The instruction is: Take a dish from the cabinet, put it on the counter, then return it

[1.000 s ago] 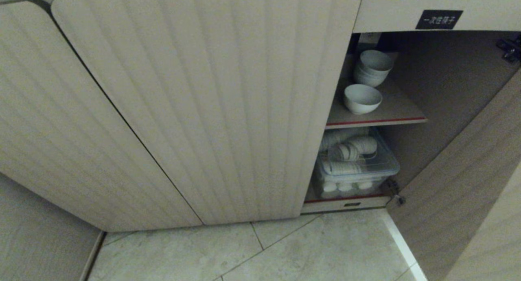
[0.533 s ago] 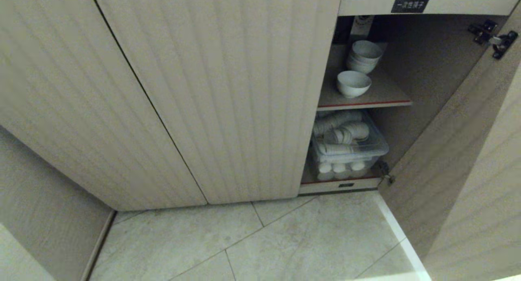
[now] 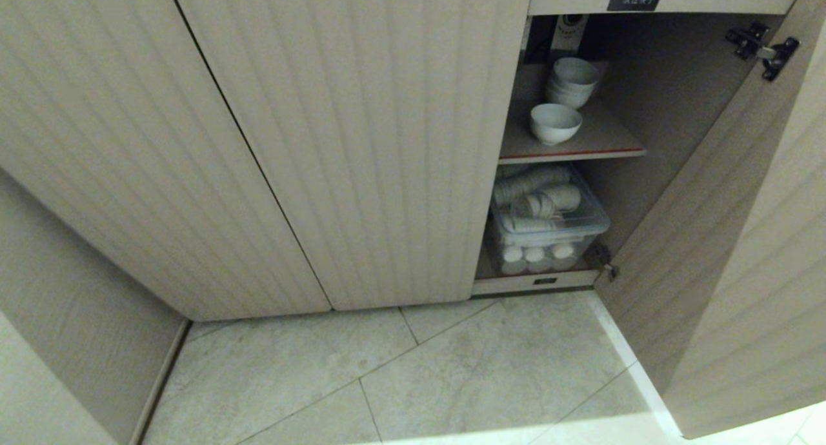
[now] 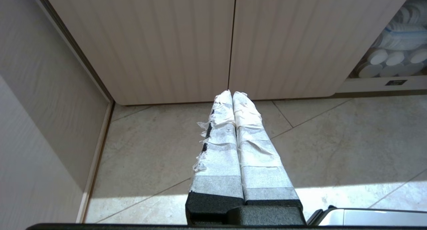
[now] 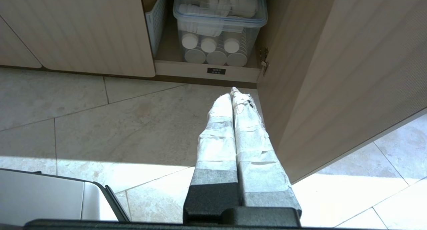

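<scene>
Pale tiled floor [image 3: 452, 374] fronts the cabinet [image 3: 361, 142]; both claws, left [image 4: 232, 94] and right [image 5: 232, 92], hang over it pressed together, empty. The dish [image 3: 555, 123] sits well beyond and above the right claw on the upper shelf [image 3: 606, 145], before a bowl stack [image 3: 572, 82]. Judged rigid, glazed-slippery, breakable: pinch its rim.

The right gripper [image 5: 232, 94], its taped fingers [image 5: 217, 133] pressed together, hangs over the tiled floor [image 5: 100, 123] before the cabinet [image 5: 73, 30], beside its open door [image 5: 333, 73]; a clear lidded box [image 5: 218, 26] sits inside.

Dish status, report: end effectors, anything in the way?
Both end effectors shut, empty, above floor. Dish on cabinet shelf, stacked bowls behind. Door open, path clear.
</scene>
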Available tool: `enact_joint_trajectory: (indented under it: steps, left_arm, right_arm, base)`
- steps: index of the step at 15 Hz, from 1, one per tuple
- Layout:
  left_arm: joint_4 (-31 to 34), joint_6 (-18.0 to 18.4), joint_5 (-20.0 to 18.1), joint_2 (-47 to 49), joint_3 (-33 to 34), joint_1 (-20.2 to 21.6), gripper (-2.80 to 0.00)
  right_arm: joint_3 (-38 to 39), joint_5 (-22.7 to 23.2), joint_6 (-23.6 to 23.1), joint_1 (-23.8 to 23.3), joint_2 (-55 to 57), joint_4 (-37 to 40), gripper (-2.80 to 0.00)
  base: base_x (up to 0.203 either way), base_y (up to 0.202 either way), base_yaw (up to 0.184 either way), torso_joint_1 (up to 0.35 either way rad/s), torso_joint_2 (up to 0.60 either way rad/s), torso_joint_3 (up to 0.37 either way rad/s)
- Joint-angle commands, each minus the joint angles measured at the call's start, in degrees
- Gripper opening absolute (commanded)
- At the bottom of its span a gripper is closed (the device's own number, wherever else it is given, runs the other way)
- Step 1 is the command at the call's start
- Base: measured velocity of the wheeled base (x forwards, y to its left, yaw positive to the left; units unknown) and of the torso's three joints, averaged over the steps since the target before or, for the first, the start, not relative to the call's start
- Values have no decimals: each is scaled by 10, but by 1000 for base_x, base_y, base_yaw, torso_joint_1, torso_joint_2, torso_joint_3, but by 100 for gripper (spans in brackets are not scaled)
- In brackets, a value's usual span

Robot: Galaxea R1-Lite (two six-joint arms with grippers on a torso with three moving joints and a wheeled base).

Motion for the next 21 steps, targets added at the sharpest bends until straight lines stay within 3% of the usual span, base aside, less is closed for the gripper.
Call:
enact_joint_trajectory:
  steps: [1,21]
  left_arm:
    - [0,0,0,0,0,0,-280]
    - [0,0,0,0,0,0,-280]
  right_arm:
    - [0,0,-1,0,1,0,-280]
    - [0,0,-1,0,1,0,-280]
  base:
    - [0,0,0,0,0,0]
    - [0,0,0,0,0,0]
